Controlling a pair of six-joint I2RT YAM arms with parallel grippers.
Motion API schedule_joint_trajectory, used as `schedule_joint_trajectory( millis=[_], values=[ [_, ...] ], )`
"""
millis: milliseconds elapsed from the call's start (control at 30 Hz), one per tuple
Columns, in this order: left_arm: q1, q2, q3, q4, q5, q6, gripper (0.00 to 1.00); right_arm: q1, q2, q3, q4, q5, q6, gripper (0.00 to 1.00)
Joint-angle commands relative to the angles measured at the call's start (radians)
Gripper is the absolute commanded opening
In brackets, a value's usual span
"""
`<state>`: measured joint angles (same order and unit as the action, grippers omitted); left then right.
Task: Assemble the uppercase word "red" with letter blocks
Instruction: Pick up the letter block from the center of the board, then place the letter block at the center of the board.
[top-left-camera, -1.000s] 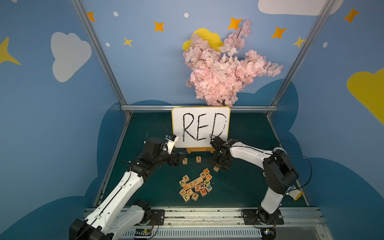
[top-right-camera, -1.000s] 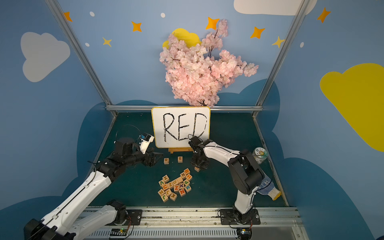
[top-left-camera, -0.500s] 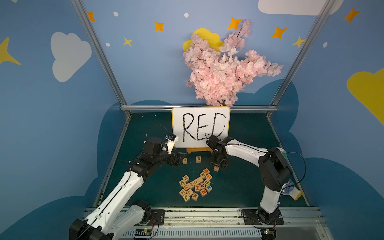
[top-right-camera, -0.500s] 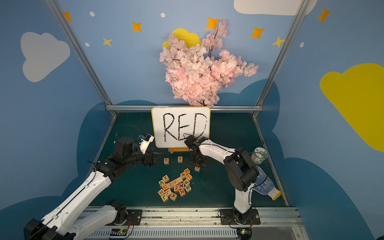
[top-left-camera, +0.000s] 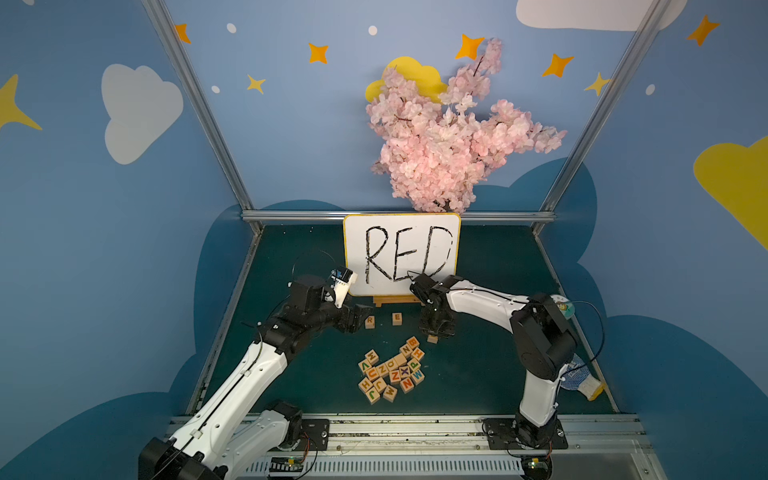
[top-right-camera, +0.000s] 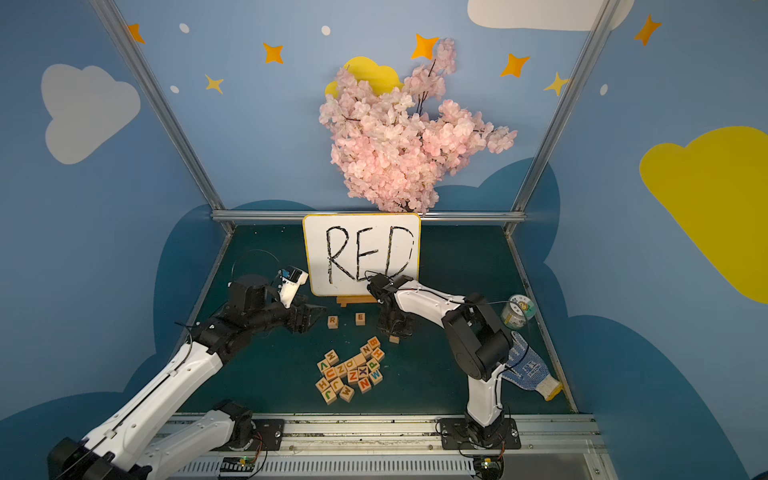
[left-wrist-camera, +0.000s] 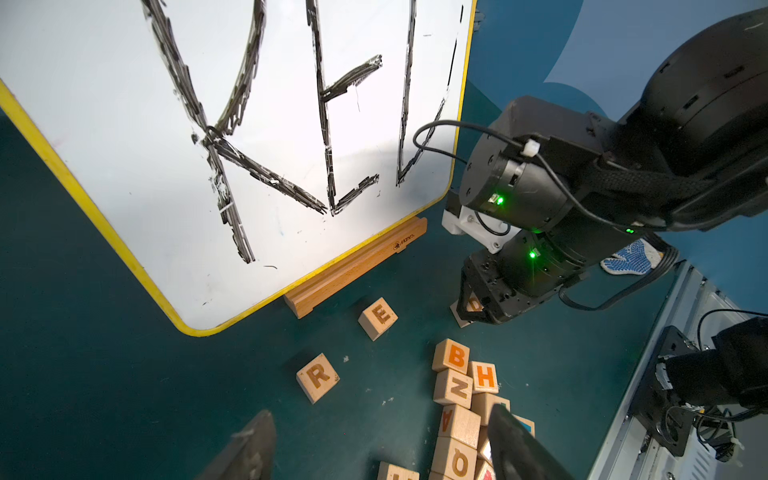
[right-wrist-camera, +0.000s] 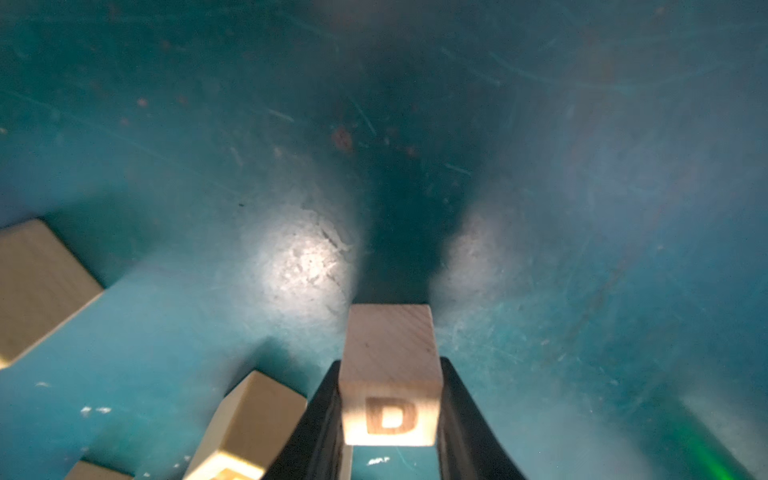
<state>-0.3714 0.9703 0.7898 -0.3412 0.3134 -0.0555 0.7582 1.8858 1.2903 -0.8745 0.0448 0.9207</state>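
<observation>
- Since a second ago the right arm has swung slightly toward 9 o'clock in both top views; the D block (top-left-camera: 432, 339), R block (top-left-camera: 369, 321), E block (top-left-camera: 397, 318) and left arm sit where they were.
- Step in hand, as I judge it: picking up the last letter. R and E already stand in a row just in front of the whiteboard (top-left-camera: 401, 253), R at 9 o'clock of E, with a small gap between them.
- D rests at about 4 o'clock of E, apart from it, on the green table (top-left-camera: 478, 374), at 1 o'clock of the pile of spare blocks (top-left-camera: 390, 374).
- Right claw (right-wrist-camera: 390, 365) is clamped on the D block: the wrist view shows both black jaws pressed against its two sides, the letter facing the camera. Whether the block has left the table I cannot tell.
- Left claw (left-wrist-camera: 380, 419) has its jaws apart with nothing between them; it hovers just at 9 o'clock of R, touching no block.
- Next move likely calls for a short lift, a carry toward 11 o'clock to the free spot at 3 o'clock of E, and a set-down in line without nudging E.
</observation>
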Motion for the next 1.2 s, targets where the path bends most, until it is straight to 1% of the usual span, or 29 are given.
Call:
schedule_joint_trajectory(
  millis=[0,100,267,300,500,633,1167],
  values=[
    [0.003,0.0,0.006,-0.007,-0.008,0.014,0.79,0.01,0.027,0.008,-0.029,0.023,-0.003,0.34],
    [0.006,-0.002,0.005,-0.009,-0.01,0.016,0.8,0.015,0.028,0.01,-0.027,0.027,-0.009,0.31],
    [0.007,-0.001,0.005,-0.006,-0.008,0.013,0.8,0.018,0.027,0.05,-0.066,0.06,-0.043,0.2],
    [0.008,0.001,0.005,-0.004,-0.006,0.013,0.79,0.018,0.029,0.061,-0.075,0.069,-0.053,0.2],
    [0.008,-0.003,0.009,-0.01,-0.003,0.016,0.8,0.016,0.041,0.147,-0.121,0.099,-0.133,0.19],
    [0.009,-0.013,0.005,-0.021,-0.02,0.024,0.8,0.012,0.075,0.199,-0.138,0.093,-0.165,0.19],
    [0.008,-0.005,0.005,-0.015,-0.017,0.022,0.8,-0.009,0.152,0.3,-0.147,0.105,-0.214,0.19]
  ],
)
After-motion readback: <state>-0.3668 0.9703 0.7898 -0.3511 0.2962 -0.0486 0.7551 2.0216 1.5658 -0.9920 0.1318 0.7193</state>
